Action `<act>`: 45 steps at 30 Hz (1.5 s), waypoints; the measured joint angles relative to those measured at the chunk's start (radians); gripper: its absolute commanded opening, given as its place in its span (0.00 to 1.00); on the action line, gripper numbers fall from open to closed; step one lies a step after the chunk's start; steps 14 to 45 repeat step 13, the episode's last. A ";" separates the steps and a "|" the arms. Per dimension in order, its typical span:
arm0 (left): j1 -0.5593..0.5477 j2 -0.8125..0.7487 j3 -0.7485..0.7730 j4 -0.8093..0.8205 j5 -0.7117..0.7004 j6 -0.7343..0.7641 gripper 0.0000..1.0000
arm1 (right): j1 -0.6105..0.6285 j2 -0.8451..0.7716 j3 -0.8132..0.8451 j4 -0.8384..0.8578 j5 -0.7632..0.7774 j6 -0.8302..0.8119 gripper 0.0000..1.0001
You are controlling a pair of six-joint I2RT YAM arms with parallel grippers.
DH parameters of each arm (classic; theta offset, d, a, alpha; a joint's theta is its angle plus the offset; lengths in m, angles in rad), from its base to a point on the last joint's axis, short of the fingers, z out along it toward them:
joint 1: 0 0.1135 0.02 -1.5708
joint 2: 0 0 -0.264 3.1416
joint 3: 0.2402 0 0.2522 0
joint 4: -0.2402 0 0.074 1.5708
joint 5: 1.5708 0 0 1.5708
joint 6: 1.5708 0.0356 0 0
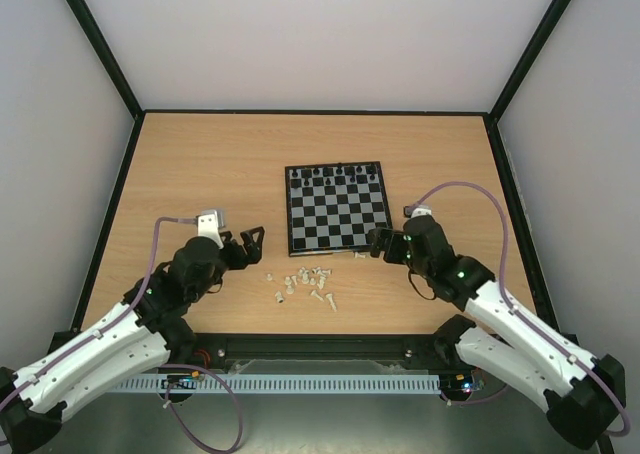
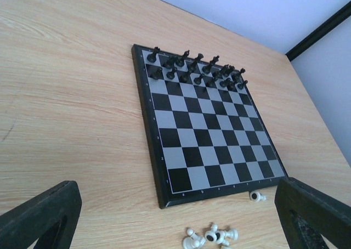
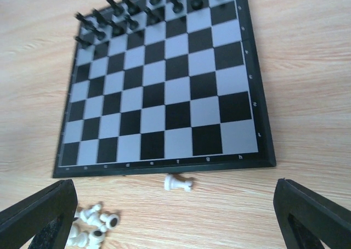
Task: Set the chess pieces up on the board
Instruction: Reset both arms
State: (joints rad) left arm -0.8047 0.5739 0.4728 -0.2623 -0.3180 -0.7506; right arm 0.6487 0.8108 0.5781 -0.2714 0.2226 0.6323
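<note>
- Top view: black men (image 1: 335, 177) stand on the far two rows of the board (image 1: 335, 219). White men (image 1: 305, 282) lie heaped on the counter (image 1: 200, 164), between the left tool (image 1: 250, 242) and the right tool (image 1: 378, 242). White's rows are bare, so filling them looks like the step in hand.
- Left wrist: tool open and empty; board ahead, heap close in front.
- Right wrist: tool open and empty. A lone white man (image 3: 178, 182) lies toppled just ahead, beside the board's near edge. The next move probably calls for a fine pinch on it, then standing it upright.

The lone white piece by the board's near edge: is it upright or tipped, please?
Tipped: the white piece lies sideways on the table, off the board.
</note>
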 measured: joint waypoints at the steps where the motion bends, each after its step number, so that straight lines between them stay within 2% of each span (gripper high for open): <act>1: 0.000 -0.003 0.000 0.000 -0.005 -0.001 1.00 | 0.000 -0.027 -0.008 0.004 -0.007 -0.003 0.99; 6: 0.000 -0.009 0.000 -0.003 -0.024 -0.002 0.99 | 0.000 -0.169 -0.034 0.008 -0.018 -0.023 0.99; 10: 0.000 -0.009 0.000 -0.004 -0.031 -0.005 1.00 | 0.000 -0.223 -0.043 0.008 -0.021 -0.024 0.99; 45: 0.000 -0.010 0.000 -0.008 -0.032 -0.011 0.99 | 0.000 -0.216 -0.043 0.008 -0.021 -0.025 0.98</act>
